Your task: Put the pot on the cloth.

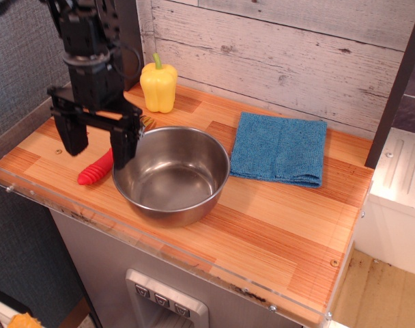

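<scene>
The shiny steel pot (pixel 170 175) stands upright and empty on the wooden counter, left of centre. The folded blue cloth (pixel 280 148) lies flat to its right, apart from it. My black gripper (pixel 98 149) hangs open at the pot's left rim. Its right finger (pixel 123 145) is close to the rim's outer left edge and its left finger (pixel 71 135) is further left. It holds nothing.
A yellow toy pepper (pixel 158 84) stands at the back left by the wall. A red-handled fork (pixel 97 168) lies left of the pot, partly hidden by my gripper. The counter (pixel 276 232) has a clear plastic lip along its front and left edges.
</scene>
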`<action>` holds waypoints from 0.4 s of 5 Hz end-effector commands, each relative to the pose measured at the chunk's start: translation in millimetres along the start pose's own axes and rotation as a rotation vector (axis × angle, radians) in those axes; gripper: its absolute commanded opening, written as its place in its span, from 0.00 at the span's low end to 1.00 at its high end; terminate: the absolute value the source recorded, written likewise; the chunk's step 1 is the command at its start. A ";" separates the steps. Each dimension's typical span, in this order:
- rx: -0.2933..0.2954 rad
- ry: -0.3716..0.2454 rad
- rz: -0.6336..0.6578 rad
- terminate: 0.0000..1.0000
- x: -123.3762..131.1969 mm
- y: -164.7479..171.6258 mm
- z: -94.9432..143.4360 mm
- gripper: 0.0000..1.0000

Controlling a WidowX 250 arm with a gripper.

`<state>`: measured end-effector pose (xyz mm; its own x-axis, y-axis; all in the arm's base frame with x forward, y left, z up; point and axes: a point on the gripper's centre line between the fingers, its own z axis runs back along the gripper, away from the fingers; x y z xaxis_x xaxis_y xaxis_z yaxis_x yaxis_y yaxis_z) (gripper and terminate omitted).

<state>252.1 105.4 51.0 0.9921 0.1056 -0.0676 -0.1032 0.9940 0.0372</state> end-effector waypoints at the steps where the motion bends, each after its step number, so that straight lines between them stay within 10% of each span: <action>1: 0.081 -0.061 -0.040 0.00 12.4 -5.1 -7.3 1.00; 2: 0.093 -0.153 -0.084 0.00 12.0 -11.7 -4.8 0.00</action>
<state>258.3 92.1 30.0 0.9995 0.0165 0.0285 -0.0196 0.9937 0.1106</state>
